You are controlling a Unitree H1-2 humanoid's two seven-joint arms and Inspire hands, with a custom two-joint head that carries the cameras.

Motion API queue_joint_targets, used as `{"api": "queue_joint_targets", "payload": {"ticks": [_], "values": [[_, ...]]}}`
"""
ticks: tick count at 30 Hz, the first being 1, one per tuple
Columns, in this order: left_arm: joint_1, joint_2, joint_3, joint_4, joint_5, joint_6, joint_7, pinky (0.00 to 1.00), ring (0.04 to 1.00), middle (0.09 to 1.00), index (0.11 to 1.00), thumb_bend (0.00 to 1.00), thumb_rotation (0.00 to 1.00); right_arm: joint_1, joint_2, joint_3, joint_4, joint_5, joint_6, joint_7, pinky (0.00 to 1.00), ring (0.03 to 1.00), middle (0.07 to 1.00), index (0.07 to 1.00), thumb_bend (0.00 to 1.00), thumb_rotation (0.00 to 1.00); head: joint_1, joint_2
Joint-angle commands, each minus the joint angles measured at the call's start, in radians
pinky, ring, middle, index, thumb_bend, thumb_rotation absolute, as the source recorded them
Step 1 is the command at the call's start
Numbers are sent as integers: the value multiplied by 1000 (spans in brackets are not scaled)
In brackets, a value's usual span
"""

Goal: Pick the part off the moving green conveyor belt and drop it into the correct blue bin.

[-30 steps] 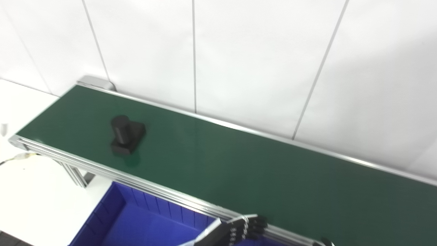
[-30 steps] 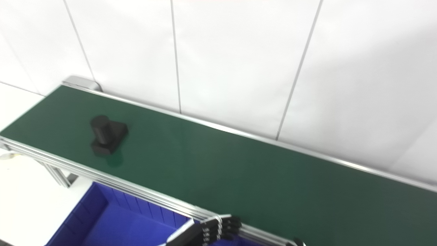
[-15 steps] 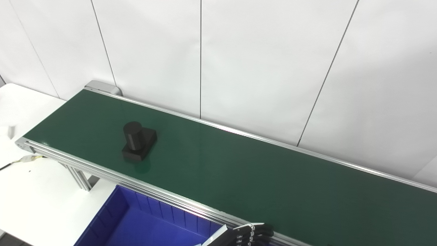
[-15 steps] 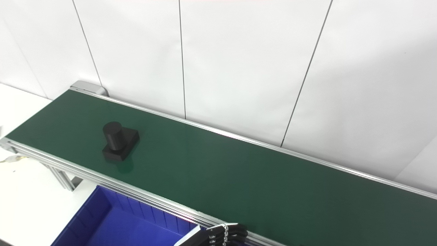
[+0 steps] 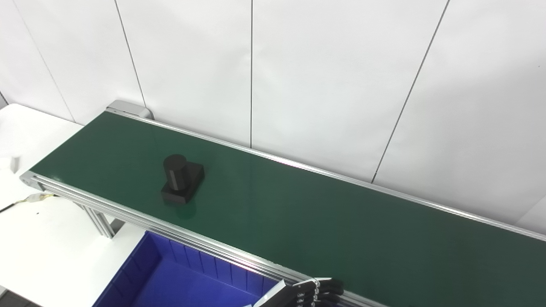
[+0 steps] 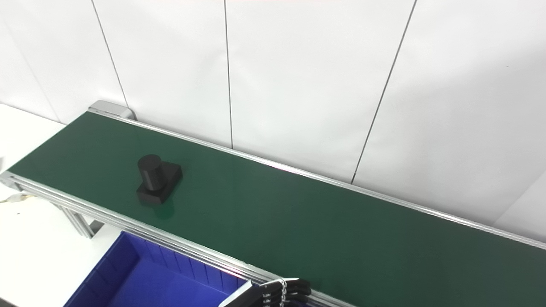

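A black part (image 5: 181, 179), a short cylinder standing on an oblong base, rides on the left stretch of the green conveyor belt (image 5: 324, 221). My left hand (image 5: 315, 292) shows only as dark fingers at the bottom edge, lying over the belt's near rail, well to the right of the part. The fingers reach forward with nothing in them. A blue bin (image 5: 179, 283) sits below the near rail, left of that hand. My right hand is out of the picture.
A white panelled wall (image 5: 298, 76) runs right behind the belt's far rail. A white table (image 5: 38, 238) lies at the left under the belt's end, with a thin cable on it. The belt's aluminium leg (image 5: 100, 221) stands beside the bin.
The part has travelled to the right along the belt. The camera shifted early on, then held. A glimpse of the right hand at the bottom edge is gone from view.
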Motion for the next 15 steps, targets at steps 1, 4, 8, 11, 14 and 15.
{"api": "queue_joint_targets", "payload": {"ticks": [1,4,8,11,14,15], "values": [[-14,-9,-4,-15,8,-32,11,804,833,852,842,1000,225,-2,-1,-6,-33,20,-62,1,770,830,867,943,560,599,-1,-1],[-14,-10,-6,-18,8,-28,10,803,832,852,843,1000,221,-1,0,-8,-39,29,-64,0,764,825,863,940,535,585,-2,3],[-13,-10,-7,-14,8,-36,11,807,837,855,845,1000,219,6,-4,-11,-60,42,-65,3,769,825,860,939,530,591,-4,5],[-12,-13,-9,-14,8,-34,14,809,838,855,844,1000,221,11,-8,-16,-81,50,-65,5,764,823,854,937,528,600,2,5],[-13,-15,-11,-15,5,-29,13,809,837,857,844,1000,221,15,-16,-25,-110,60,-66,6,750,812,845,932,540,613,5,7],[-12,-16,-11,-15,6,-29,14,808,837,856,845,1000,221,16,-18,-29,-124,63,-66,5,742,804,839,927,539,602,5,7]]}}
